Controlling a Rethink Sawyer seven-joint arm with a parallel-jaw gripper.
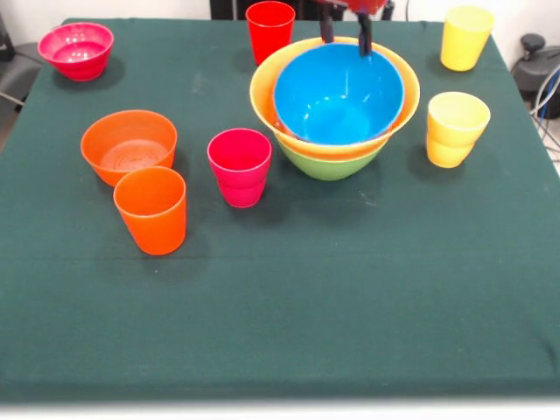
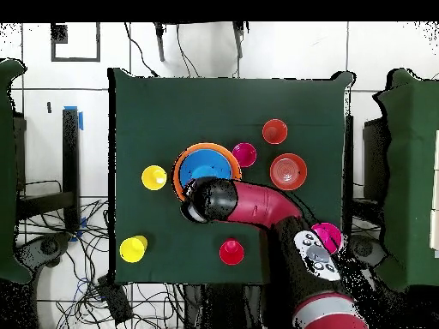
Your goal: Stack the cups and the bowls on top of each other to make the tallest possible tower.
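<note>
Red arm point(image 2: 257, 203) reaching over blue bowl point(image 2: 206, 164), yellow cups point(image 2: 154, 177) left, orange bowl point(image 2: 288, 171) right

Lab: cloth-covered table point(image 2: 154, 111), loose cables point(image 2: 94, 283), tiled floor point(image 2: 283, 51).

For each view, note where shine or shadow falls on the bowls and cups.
Front view: pale glare sits inside the blue bowl and on the orange bowl; the orange cup throws a soft shadow on the green cloth. Overhead view: the arm covers part of the blue bowl; no clear cup shadows.
</note>
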